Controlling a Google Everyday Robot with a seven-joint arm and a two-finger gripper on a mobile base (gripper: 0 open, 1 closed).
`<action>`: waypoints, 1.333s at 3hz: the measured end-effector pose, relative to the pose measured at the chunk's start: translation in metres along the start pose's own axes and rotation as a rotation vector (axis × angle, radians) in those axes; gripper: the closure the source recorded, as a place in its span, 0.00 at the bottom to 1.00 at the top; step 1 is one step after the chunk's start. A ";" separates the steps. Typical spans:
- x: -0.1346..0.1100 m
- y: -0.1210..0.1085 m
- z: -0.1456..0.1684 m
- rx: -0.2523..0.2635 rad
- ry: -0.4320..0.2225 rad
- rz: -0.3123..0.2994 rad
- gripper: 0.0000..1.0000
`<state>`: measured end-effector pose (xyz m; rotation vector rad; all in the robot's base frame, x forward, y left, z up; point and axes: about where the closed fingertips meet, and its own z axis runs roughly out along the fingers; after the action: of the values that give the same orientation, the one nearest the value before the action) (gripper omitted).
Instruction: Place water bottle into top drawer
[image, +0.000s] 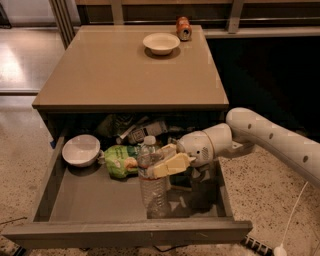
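The water bottle (153, 186) is clear ribbed plastic with a white cap. It stands upright inside the open top drawer (90, 207), its base on or just above the grey drawer floor, right of the middle. My gripper (167, 160) reaches in from the right, and its cream fingers (172, 165) are closed around the bottle's upper part. The white arm (270, 137) comes in from the right over the drawer's right side.
In the drawer lie a white bowl (81, 149) at the left, a green bag (119, 161) beside the bottle, and a dark bottle with several packets (145, 131) at the back. On the tan cabinet top (115, 70) stand a white bowl (161, 42) and an orange can (183, 28).
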<state>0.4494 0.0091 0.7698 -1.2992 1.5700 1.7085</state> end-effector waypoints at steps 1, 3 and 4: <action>0.000 -0.001 0.002 0.088 0.060 0.010 1.00; -0.001 -0.002 0.001 0.234 0.147 0.011 1.00; 0.002 -0.003 0.005 0.322 0.215 0.005 1.00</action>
<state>0.4498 0.0138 0.7665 -1.3430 1.8787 1.2829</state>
